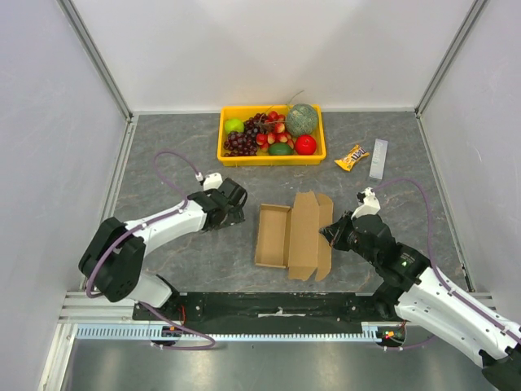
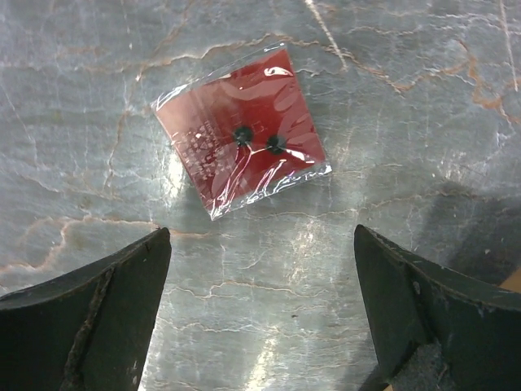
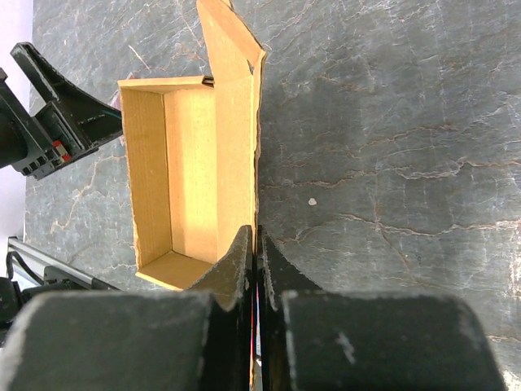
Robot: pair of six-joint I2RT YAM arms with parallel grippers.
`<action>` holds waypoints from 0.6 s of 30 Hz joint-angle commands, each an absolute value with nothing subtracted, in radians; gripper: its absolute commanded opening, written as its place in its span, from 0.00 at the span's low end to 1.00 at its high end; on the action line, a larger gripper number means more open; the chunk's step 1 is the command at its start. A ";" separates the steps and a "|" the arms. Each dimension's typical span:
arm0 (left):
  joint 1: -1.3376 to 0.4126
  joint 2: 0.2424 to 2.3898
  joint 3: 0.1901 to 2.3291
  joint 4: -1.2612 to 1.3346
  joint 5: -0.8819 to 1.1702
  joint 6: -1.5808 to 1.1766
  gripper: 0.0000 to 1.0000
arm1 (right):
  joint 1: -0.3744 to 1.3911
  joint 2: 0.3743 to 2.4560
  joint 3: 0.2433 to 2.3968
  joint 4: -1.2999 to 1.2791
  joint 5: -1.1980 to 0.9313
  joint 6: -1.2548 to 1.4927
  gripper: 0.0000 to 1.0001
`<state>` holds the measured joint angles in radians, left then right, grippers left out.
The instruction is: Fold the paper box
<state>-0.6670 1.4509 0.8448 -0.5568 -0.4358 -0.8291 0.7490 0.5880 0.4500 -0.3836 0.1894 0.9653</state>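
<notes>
The paper box (image 1: pixel 285 236) lies in the middle of the table: brown cardboard, its tray part formed on the left and its lid open to the right. My right gripper (image 1: pixel 330 234) is shut on the right edge of the lid. In the right wrist view the fingers (image 3: pixel 236 265) pinch the thin cardboard edge, with the open box (image 3: pixel 191 163) just beyond. My left gripper (image 1: pixel 230 205) is open and empty left of the box. In the left wrist view it (image 2: pixel 260 269) hovers over a small dark-red packet (image 2: pixel 242 130) lying on the table.
A yellow tray (image 1: pixel 269 160) of fruit stands at the back. A yellow snack packet (image 1: pixel 352 157) and a clear strip (image 1: pixel 378 159) lie at the back right. The left arm's gripper (image 3: pixel 49 106) shows beyond the box in the right wrist view.
</notes>
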 commanded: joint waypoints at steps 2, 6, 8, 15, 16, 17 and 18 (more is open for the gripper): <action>-0.661 1.496 0.919 -0.652 -0.512 -1.123 0.99 | 0.750 0.578 0.486 -0.400 0.189 0.930 0.04; -0.660 1.572 0.992 -0.732 -0.538 -1.193 1.00 | 0.750 0.577 0.482 -0.400 0.180 0.911 0.04; -0.655 1.609 1.018 -0.744 -0.534 -1.193 1.00 | 0.750 0.577 0.479 -0.397 0.178 0.905 0.04; -0.615 1.672 1.043 -0.716 -0.502 -1.152 1.00 | 0.752 0.575 0.482 -0.399 0.161 0.891 0.04; -0.608 1.667 1.039 -0.709 -0.499 -1.140 1.00 | 0.750 0.575 0.483 -0.399 0.160 0.888 0.04; -0.601 1.664 1.031 -0.698 -0.497 -1.129 1.00 | 0.752 0.575 0.483 -0.399 0.161 0.888 0.04; -0.592 1.661 1.023 -0.687 -0.492 -1.118 1.00 | 0.749 0.577 0.482 -0.400 0.161 0.885 0.04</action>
